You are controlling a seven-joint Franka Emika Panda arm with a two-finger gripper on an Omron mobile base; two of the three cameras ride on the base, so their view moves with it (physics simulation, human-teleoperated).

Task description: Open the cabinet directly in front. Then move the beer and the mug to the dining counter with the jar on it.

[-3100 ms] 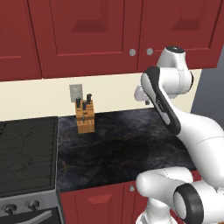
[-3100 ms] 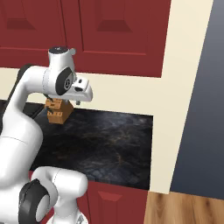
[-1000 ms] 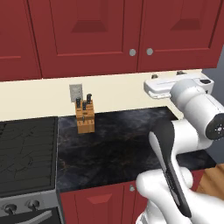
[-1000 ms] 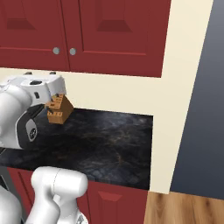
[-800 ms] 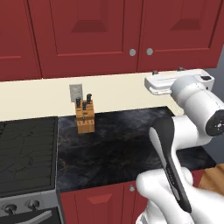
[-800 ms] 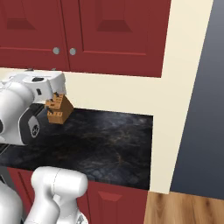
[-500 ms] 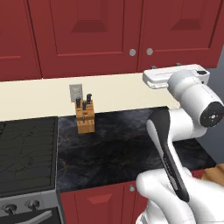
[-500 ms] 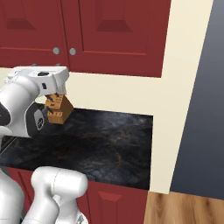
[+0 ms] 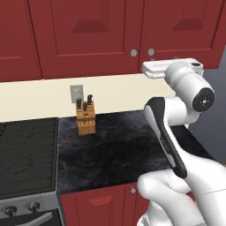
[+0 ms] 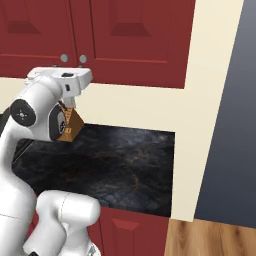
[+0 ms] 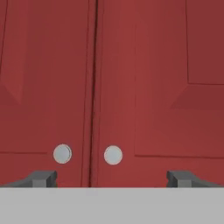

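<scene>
Facing cabinet, both doors closed, contents hidden; fingers spread wide, grasping nothing.

You face a cream wall carrying a grey outlet plate. Below it runs a black marbled worktop with a wooden knife block at its far left, beside a dark stove. At right you see a dark grey wall and wood floor.
</scene>
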